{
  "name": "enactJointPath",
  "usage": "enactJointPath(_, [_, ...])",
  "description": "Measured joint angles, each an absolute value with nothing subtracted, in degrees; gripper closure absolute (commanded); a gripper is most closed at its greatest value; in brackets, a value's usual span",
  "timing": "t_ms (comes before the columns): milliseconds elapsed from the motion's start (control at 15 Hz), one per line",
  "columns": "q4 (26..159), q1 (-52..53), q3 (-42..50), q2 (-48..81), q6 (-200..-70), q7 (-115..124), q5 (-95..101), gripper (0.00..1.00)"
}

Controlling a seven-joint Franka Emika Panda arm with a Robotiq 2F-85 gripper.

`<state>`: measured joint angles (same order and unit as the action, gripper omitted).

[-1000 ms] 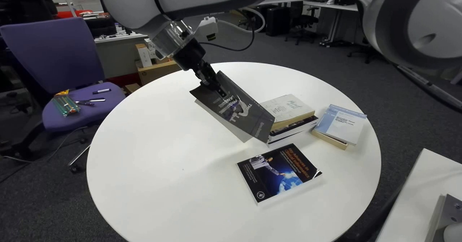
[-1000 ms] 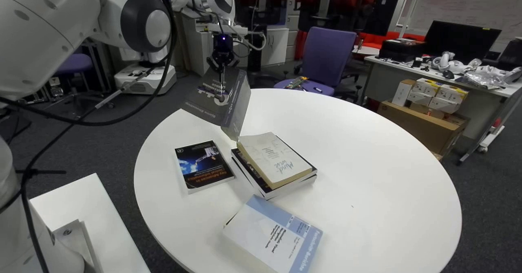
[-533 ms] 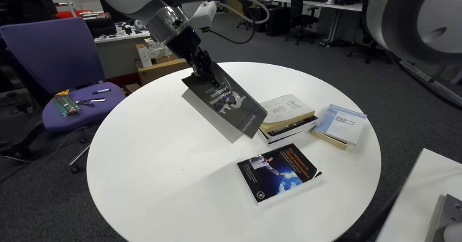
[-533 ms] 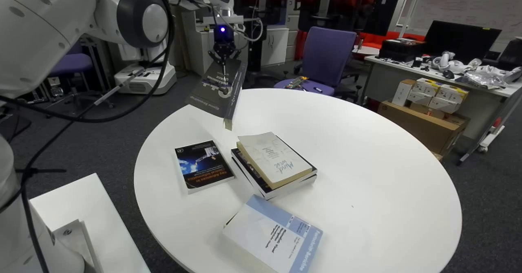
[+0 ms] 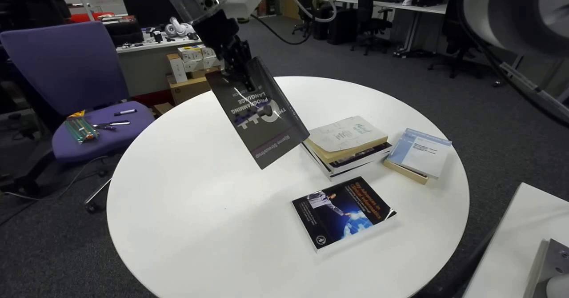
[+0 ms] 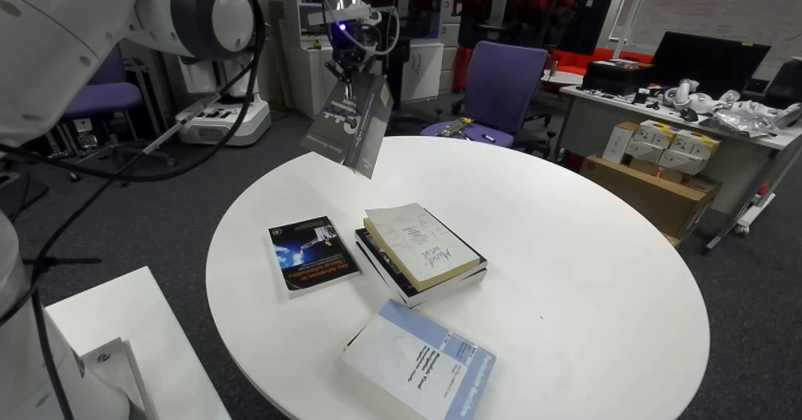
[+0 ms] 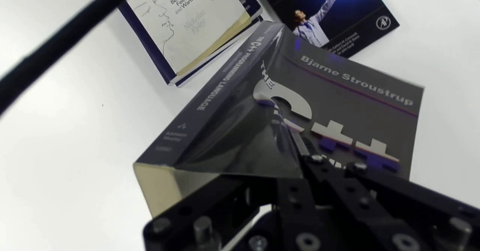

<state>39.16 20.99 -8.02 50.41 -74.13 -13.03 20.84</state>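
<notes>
My gripper (image 5: 250,83) is shut on the front cover of a dark grey book titled The C++ Programming Language (image 5: 262,122). The book hangs tilted in the air above the far part of the round white table; it also shows in an exterior view (image 6: 348,119). In the wrist view the cover of the book (image 7: 348,82) is pinched and bent up between the fingers (image 7: 298,146). One fingertip is hidden behind the bent cover. The spine and cream page edges show to the left. The book is apart from the stack near it.
A cream book (image 6: 420,241) lies on top of dark-covered books (image 6: 432,296). A black-and-blue book (image 5: 344,213) lies flat beside this stack. A blue-white book (image 5: 420,151) lies on another at the table's edge (image 5: 462,227). A purple chair (image 5: 71,80) stands beyond.
My gripper has risen and carried the book up and away from the stack, leftward in an exterior view. The book has turned a little. The other books have not moved.
</notes>
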Motion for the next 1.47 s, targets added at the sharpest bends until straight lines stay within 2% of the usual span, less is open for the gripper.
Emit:
enactJointPath(533, [44.94, 15.94, -8.52, 48.43, -93.84, 1.82, 11.82, 1.00])
enactJointPath(867, [55.60, 13.74, -8.52, 45.08, -109.90, 8.57, 10.51, 1.00])
enactJointPath(1467, [76.05, 13.24, -8.52, 34.08, -122.78, 11.31, 10.51, 1.00])
